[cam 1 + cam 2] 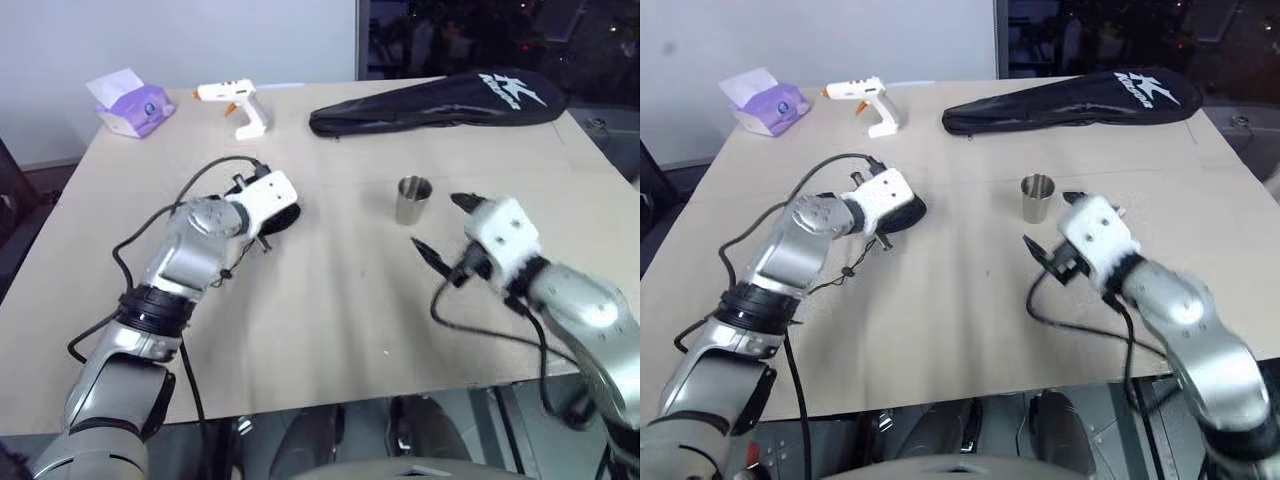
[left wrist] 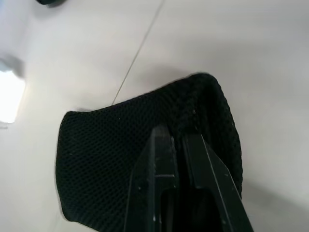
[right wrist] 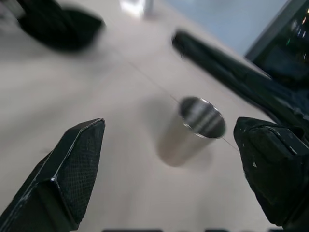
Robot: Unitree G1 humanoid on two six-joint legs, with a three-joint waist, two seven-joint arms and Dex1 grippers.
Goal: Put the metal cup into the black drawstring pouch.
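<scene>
While the metal cup (image 1: 412,199) is standing upright and empty on the worktop (image 1: 330,330), the left gripper (image 1: 283,216), well apart from the cup, is clenching its jaws on the black drawstring pouch (image 2: 125,145). Just beside the cup, the right gripper (image 3: 169,164) is spreading released jaws just short of it, so grasping and inserting are remaining. Beyond the cup, a racket cover (image 1: 1070,100), glue gun (image 1: 865,100) and tissue box (image 1: 765,105) are lying clear.
</scene>
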